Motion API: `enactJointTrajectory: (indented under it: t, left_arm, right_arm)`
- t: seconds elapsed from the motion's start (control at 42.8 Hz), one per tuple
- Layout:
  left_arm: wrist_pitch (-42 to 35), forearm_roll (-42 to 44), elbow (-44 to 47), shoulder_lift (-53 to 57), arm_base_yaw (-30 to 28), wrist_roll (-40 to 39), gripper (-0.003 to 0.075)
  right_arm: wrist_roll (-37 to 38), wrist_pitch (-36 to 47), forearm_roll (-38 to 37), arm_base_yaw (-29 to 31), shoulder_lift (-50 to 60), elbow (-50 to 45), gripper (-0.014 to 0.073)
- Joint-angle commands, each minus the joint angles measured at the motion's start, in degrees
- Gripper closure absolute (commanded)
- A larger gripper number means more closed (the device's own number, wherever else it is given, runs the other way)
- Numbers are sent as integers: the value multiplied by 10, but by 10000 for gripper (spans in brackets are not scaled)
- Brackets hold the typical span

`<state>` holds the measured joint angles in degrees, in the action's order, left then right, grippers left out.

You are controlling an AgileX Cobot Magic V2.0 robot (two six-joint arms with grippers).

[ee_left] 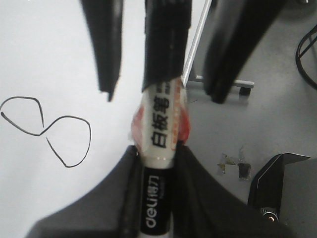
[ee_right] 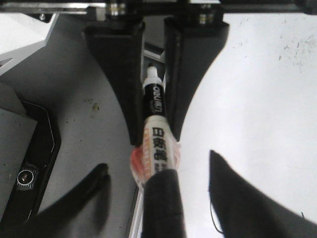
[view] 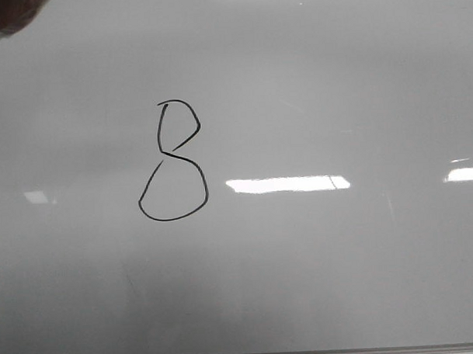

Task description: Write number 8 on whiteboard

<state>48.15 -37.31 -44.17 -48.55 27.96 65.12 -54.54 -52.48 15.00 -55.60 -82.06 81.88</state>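
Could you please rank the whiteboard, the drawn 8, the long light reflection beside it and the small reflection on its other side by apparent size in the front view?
1. whiteboard, filling the view
2. number 8
3. long reflection, about as wide as the 8 is tall but far thinner
4. small reflection

Looks like a lab/test bench: whiteboard [view: 318, 283] lies flat on a grey table [ee_left: 277, 124], ceiling-light glare across the board, black cable [ee_left: 306, 59] on the table just beyond the board's edge.
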Motion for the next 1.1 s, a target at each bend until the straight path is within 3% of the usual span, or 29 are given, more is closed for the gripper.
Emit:
enactJointTrajectory:
  t: [0.0, 0.117, 0.257, 0.444, 0.631, 0.842, 1.076]
  left_arm:
    - [-30, -20, -14, 1, 4, -35, 741]
    - [-30, 1, -14, -12, 4, -101, 741]
    - [-32, 10, -14, -47, 4, -150, 741]
    - [-50, 7, -14, -96, 4, -173, 741]
    - [-149, 6, -14, -119, 4, -233, 741]
    - [-260, 6, -14, -130, 4, -295, 741]
    - [-339, 6, -14, -151, -6, -350, 741]
  right_arm:
    - [18, 50, 10, 1, 22, 20, 22]
    - [24, 78, 9, 25, 35, 20, 22]
    - [91, 110, 14, 121, 74, 8, 34]
    - [172, 211, 108, 299, 146, -91, 254]
    - [239, 256, 221, 450, 217, -218, 463]
    - [238, 377, 250, 480, 326, -366, 667]
    - [237, 518, 247, 480, 444, -493, 662]
